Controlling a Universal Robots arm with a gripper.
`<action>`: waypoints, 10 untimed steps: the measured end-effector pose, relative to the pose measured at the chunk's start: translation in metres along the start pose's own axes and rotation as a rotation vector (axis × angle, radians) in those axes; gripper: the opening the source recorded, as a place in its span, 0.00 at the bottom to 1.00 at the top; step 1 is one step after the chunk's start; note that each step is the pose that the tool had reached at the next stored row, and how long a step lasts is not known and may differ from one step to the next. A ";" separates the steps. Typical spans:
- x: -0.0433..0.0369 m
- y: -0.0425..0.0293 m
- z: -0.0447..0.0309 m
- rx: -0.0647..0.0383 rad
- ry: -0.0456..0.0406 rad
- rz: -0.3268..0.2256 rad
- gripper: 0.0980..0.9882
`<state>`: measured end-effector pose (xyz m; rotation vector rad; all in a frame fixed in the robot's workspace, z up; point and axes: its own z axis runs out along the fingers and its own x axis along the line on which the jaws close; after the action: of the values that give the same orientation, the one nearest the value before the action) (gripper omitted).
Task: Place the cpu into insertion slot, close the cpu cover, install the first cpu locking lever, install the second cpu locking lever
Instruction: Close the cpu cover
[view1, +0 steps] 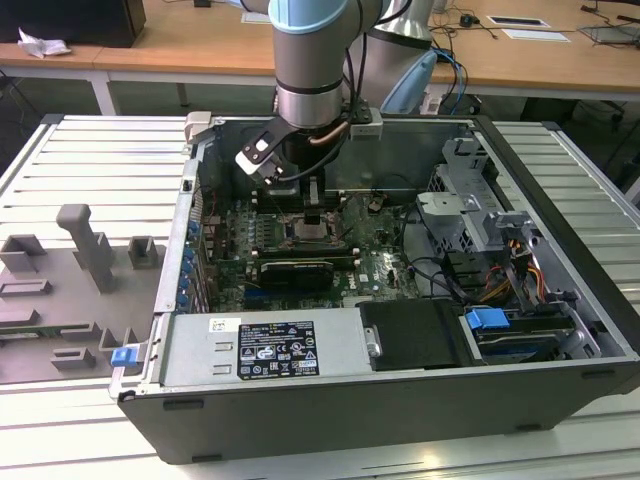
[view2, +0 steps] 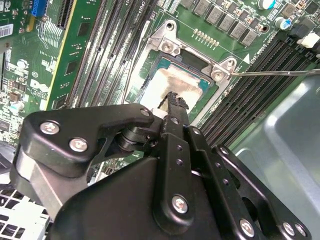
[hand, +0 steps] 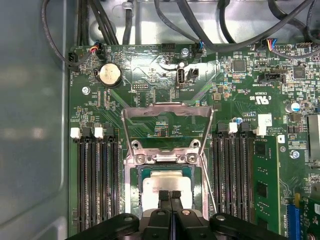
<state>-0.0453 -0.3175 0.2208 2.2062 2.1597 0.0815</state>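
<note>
The cpu (hand: 167, 184) lies flat in the insertion slot (hand: 134, 176), its pale metal top facing up; it also shows in the second wrist view (view2: 175, 80). My gripper (hand: 170, 196) hovers right over the chip's near edge, fingertips (view2: 175, 101) pressed together with nothing between them. The cpu cover (hand: 167, 107) stands swung open beyond the socket, with green board visible through its cut-out. A thin wire locking lever (view2: 280, 73) sticks out sideways from the socket corner. In the exterior view my gripper (view1: 313, 218) reaches down into the open case onto the socket (view1: 318, 237).
Black memory slots (hand: 97, 180) flank the socket on both sides. Cables (hand: 165, 20) run along the case wall beyond the board. The power supply box (view1: 260, 345), drive cage (view1: 480, 210) and case walls hem the arm in. A grey fixture tray (view1: 70, 280) sits outside.
</note>
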 end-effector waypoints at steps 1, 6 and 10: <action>0.0000 0.0000 0.0000 0.000 0.0000 0.000 0.01; 0.0000 0.0001 -0.0008 0.000 0.0001 0.000 0.01; 0.0000 0.0001 -0.0018 0.000 0.0001 0.000 0.01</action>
<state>-0.0453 -0.3175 0.2227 2.2061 2.1596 0.0818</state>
